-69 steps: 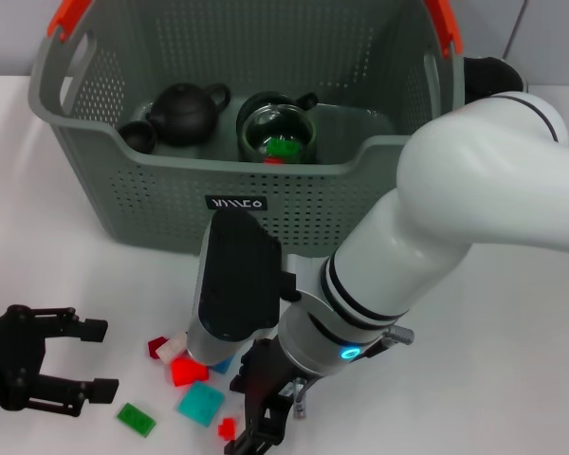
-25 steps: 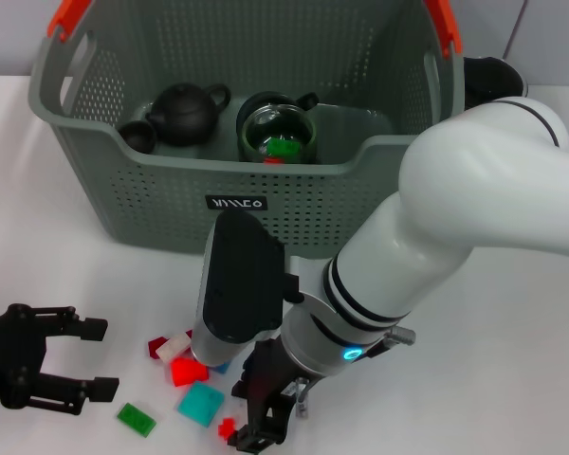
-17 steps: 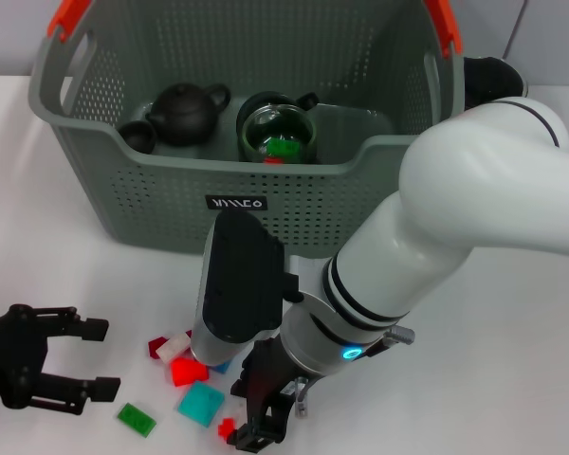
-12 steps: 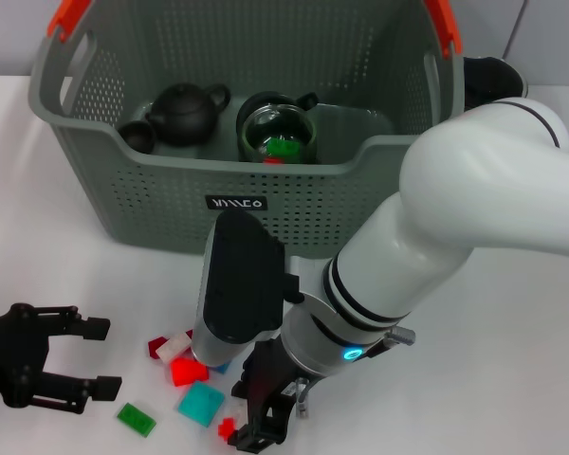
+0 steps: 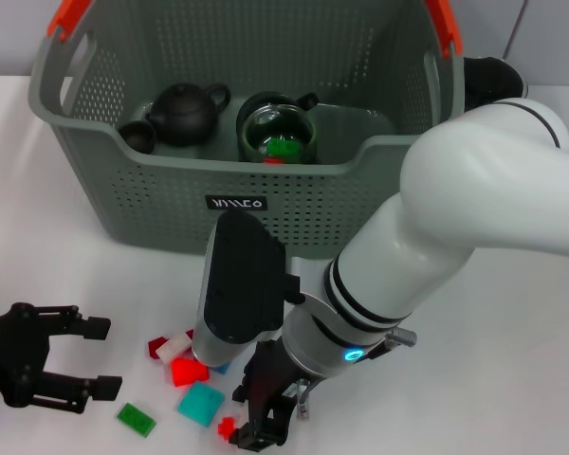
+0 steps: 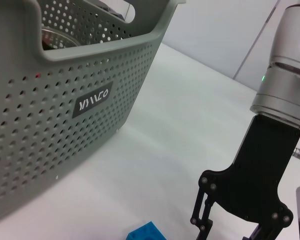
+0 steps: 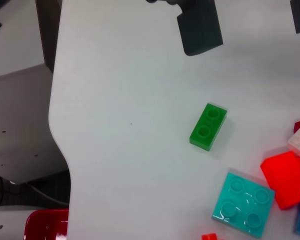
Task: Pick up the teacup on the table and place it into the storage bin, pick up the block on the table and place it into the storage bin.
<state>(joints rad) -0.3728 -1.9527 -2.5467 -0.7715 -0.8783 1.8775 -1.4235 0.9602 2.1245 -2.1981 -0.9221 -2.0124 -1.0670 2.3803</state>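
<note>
The right end effector (image 5: 249, 428) is closed on a pale thing beside a small red block (image 5: 228, 428) at the counter's (image 5: 512, 360) near edge; light, stiff, smooth, it suits a side pinch. The left end effector (image 5: 93, 357) is idling wide open.

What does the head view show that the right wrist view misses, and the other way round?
Of the two, only the head view shows the storage bin with the black teapot and glass cup inside, plus the right gripper low beside a small red block. Of the two, only the right wrist view shows the table edge and the floor beyond. Both share the green block, teal block, and left gripper.
</note>
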